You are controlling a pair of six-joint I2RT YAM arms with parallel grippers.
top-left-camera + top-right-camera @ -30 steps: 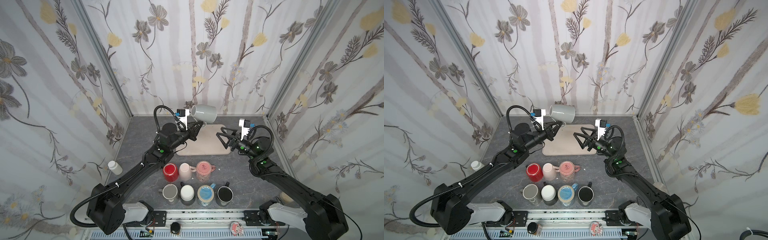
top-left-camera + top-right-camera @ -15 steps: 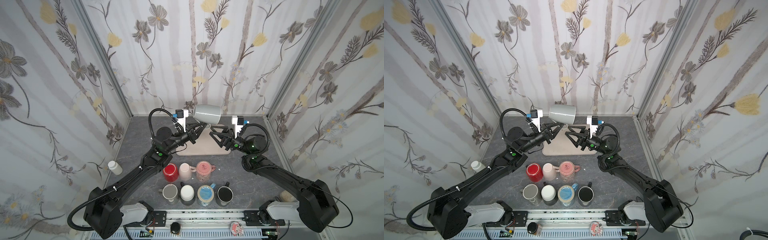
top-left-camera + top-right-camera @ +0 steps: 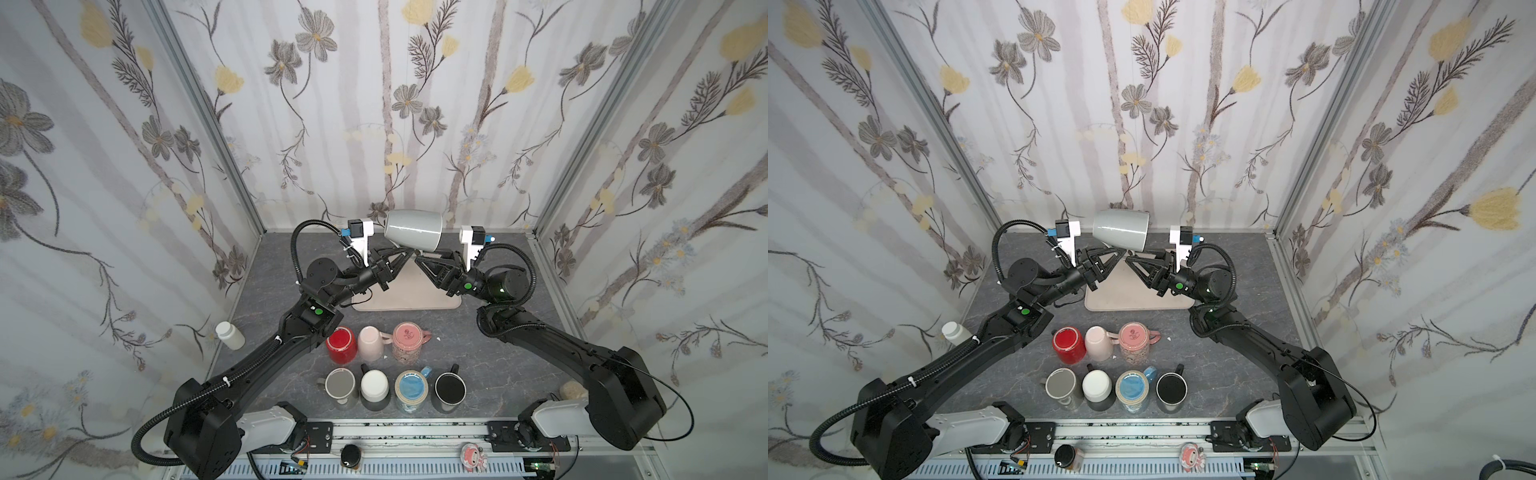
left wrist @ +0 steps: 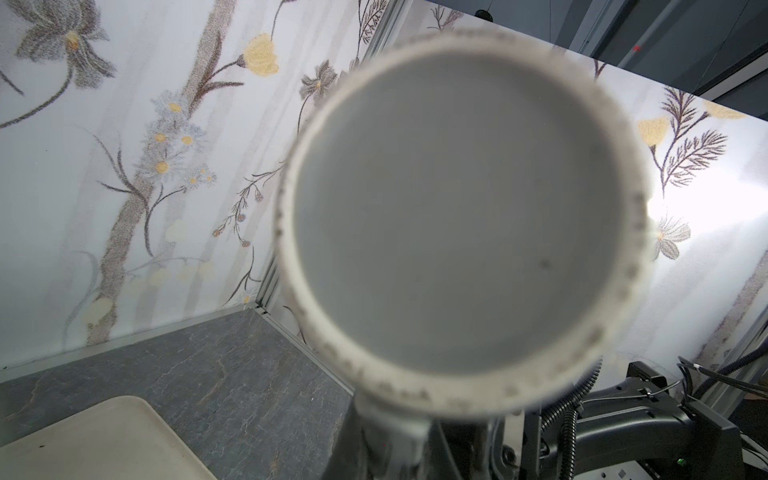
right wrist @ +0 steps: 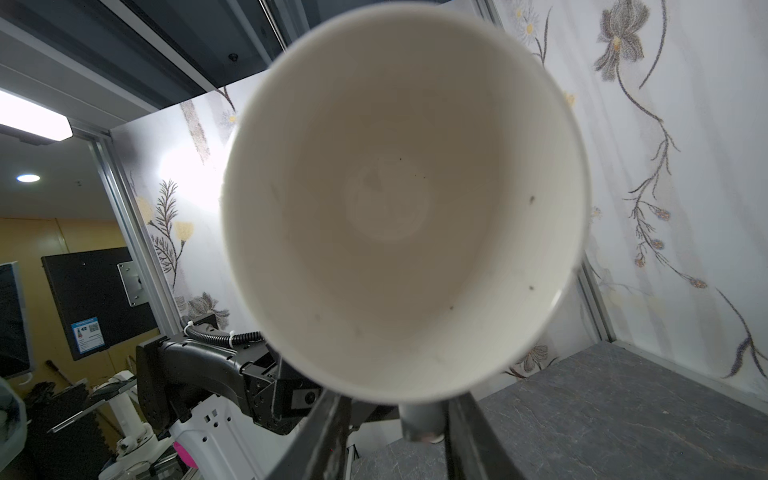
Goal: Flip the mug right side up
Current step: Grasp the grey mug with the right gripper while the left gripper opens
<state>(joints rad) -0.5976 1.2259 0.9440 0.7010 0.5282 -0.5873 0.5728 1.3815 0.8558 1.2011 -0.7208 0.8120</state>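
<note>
Mug (image 3: 411,230) hangs over grey, perhaps stone, tabletop (image 3: 490,382) between floral walls (image 3: 374,104).

The grey mug (image 4: 457,224) shows its blurred base close up, stone tabletop (image 4: 232,374) and beige mat (image 4: 95,440) behind.

You are working in a robotics lab, inside a purpose-built test booth, not a home. Take the beige mat (image 3: 409,297) as your mark. It lies on a grey stone-look table (image 3: 498,374). Behind it and to either side stand flat panels (image 3: 374,124) papered with flowers and held in bare metal posts (image 3: 212,120). A black left arm (image 3: 270,359) and right arm (image 3: 552,347) reach toward the mat from a metal rail (image 3: 415,432) along the table edge on the mat's near side, with a small circuit board (image 3: 297,460) and loose wires below. Between rail and mat, mugs (image 3: 410,387) stand in two neat rows. Past the panels, the right wrist view shows a yellow wall (image 5: 37,241), a ceiling light (image 5: 33,124) and the back of a mounted screen (image 5: 91,291).
</note>
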